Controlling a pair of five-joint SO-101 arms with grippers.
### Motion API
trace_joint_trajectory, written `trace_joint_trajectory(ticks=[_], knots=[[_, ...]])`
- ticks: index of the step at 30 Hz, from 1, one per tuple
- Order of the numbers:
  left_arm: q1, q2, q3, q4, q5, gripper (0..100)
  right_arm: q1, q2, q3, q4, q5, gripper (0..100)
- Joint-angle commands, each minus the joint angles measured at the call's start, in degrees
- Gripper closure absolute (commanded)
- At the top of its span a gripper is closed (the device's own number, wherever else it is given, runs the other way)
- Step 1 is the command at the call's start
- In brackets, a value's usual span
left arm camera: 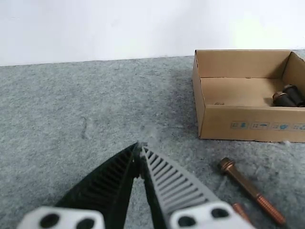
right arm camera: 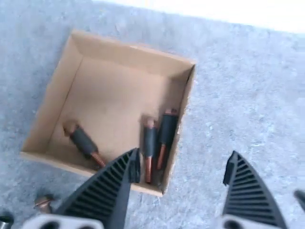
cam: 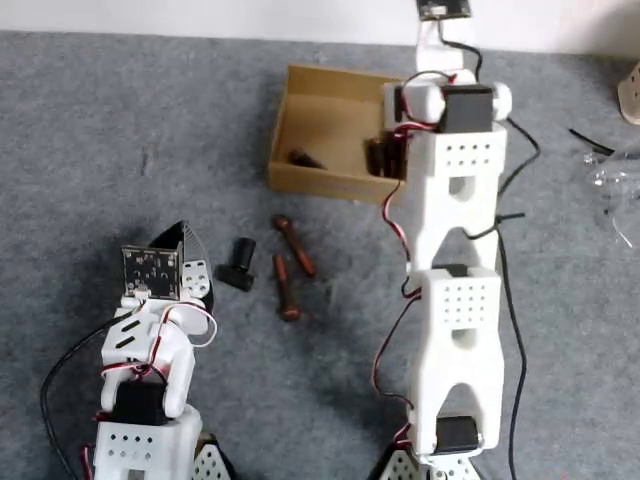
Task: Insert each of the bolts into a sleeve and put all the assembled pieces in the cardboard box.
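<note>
The jaws of the right gripper (right arm camera: pixel 185 161) were held wide apart with nothing between them, above one end wall of the cardboard box (right arm camera: pixel 52 90). Three assembled pieces were seen inside the box. Two lay side by side against that end wall (right arm camera: pixel 150 140) and the third (right arm camera: pixel 82 140) lay apart from them, nearer the opposite side.

The jaws of the left gripper (left arm camera: pixel 141 150) were pressed together with nothing gripped, low over the carpet (cam: pixel 90 120) and well apart from the box. Just beside that gripper in the high view were two loose black sleeves (cam: pixel 238 265). Whether they stood on end or lay on their sides could not be settled from that angle. Beyond them, two bare bolts (cam: pixel 295 245) were lying on the carpet between the sleeves and the box (near each other, heads pointing opposite ways).

With three pieces boxed and two bolts bare, the task was judged to be past its midpoint, and the step in hand was taken to be the start of another assembly. For the next move, the left jaws would need to be opened and closed around a sleeve. The right gripper would need to be brought away from the box to a bolt, and the shank lined up squarely with the sleeve's bore before insertion.
</note>
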Motion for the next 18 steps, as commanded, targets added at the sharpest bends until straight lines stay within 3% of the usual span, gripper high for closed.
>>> trace_joint_trajectory(ticks=[1,10,18], knots=[[-0.5,-0.8,1.3,-0.1,-0.4,99,0.5,-9.7,-7.1,1.4,-0.6,74.2],[-0.4,-0.8,1.3,-0.1,-0.4,99,-0.1,-36.1,15.0,1.4,-0.6,74.2],[-0.5,-0.8,1.3,-0.1,-0.4,99,-0.7,-66.2,52.2,1.1,-0.4,74.2]])
